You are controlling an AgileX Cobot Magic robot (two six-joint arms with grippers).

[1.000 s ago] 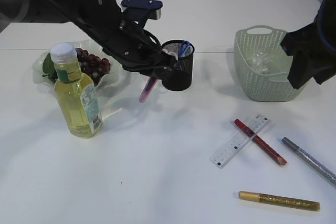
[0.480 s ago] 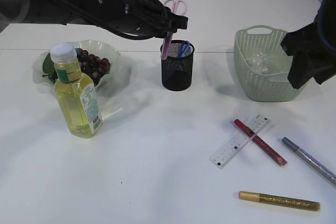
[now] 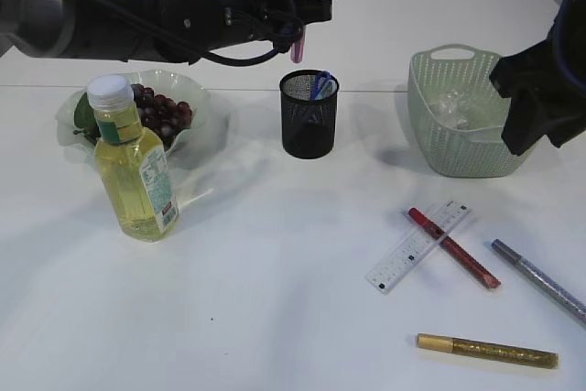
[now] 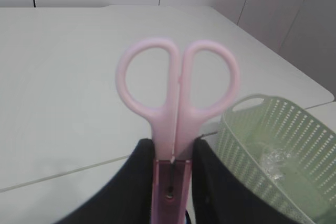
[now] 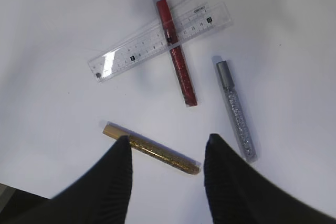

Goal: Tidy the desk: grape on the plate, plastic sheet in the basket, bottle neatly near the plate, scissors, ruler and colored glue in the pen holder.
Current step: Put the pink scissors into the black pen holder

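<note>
a white table [image 3: 275,299] is carrying everything. a bottle [image 3: 134,164] of yellow drink is standing at the left, just in front of a clear plate [image 3: 188,98]. a black mesh pen holder [image 3: 309,116] is sitting mid-table, and a green basket [image 3: 453,125] is resting to the right. nearer the front, a red glue stick [image 3: 453,247] is lying across a clear ruler [image 3: 417,246], with silver glue [image 3: 540,281] beside and gold glue [image 3: 487,350] in front.

Bright, even overhead light, soft shadows on the white table [image 3: 275,299], mostly sharp frames
</note>
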